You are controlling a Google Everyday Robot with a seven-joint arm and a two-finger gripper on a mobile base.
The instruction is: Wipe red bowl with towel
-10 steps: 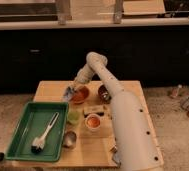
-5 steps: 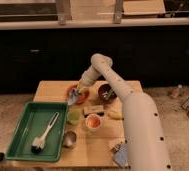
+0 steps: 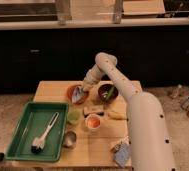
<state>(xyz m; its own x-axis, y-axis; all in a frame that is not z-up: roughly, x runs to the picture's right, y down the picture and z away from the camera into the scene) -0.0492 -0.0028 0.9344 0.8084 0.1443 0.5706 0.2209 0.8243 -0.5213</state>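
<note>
The red bowl sits at the back left of the wooden table. A grey-blue towel lies inside the bowl. My gripper is at the end of the white arm, reaching down over the bowl's right side and holding the towel.
A dark bowl with utensils stands to the right of the red bowl. A green tray holding a brush lies at the front left. A green cup, an orange-filled cup, a metal cup and a sponge stand mid-table.
The arm's elbow has risen and swung right, and the gripper has shifted slightly within the red bowl with the towel.
</note>
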